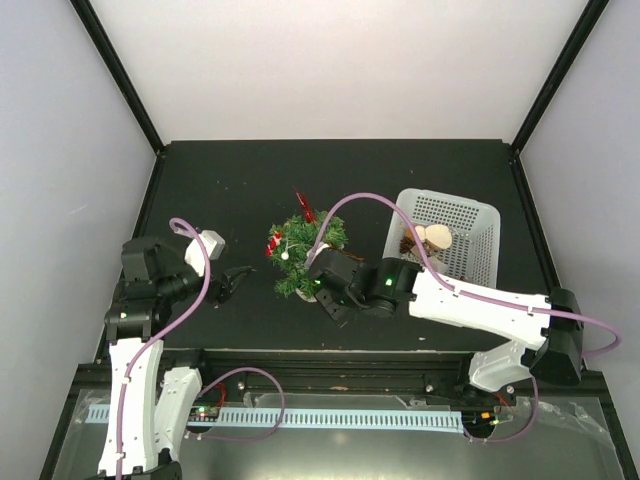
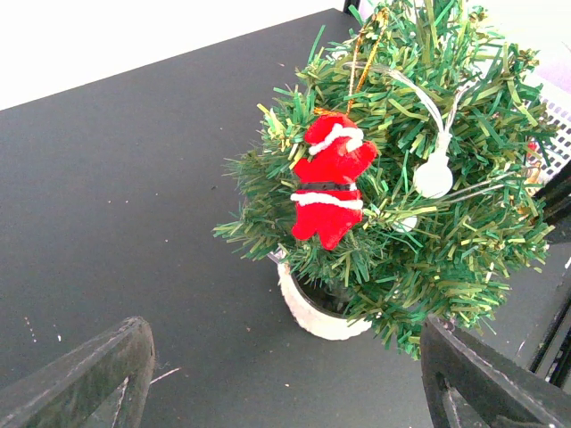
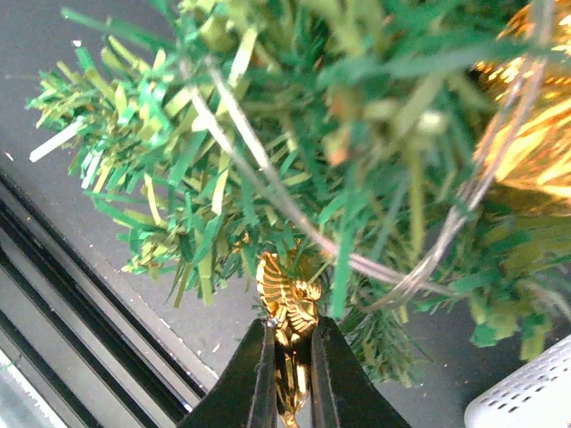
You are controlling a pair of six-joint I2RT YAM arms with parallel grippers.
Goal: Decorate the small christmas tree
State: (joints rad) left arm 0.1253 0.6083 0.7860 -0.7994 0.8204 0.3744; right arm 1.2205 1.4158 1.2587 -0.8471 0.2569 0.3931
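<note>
The small christmas tree (image 1: 303,252) stands mid-table on its white base (image 2: 321,314). A red Santa figure (image 2: 328,189) and a white ball (image 2: 434,177) hang on its branches. My right gripper (image 3: 288,334) is shut on a gold ornament (image 3: 287,305) and holds it against the tree's lower branches (image 3: 223,178). In the top view that gripper (image 1: 318,276) sits at the tree's near right side. My left gripper (image 1: 236,281) stands open left of the tree, apart from it, with nothing between its fingers (image 2: 89,379).
A white mesh basket (image 1: 470,215) with more ornaments (image 1: 430,240) stands to the right of the tree, next to the right arm. Dark rails run along the table's near edge (image 1: 330,355). White walls enclose the table at the back and sides.
</note>
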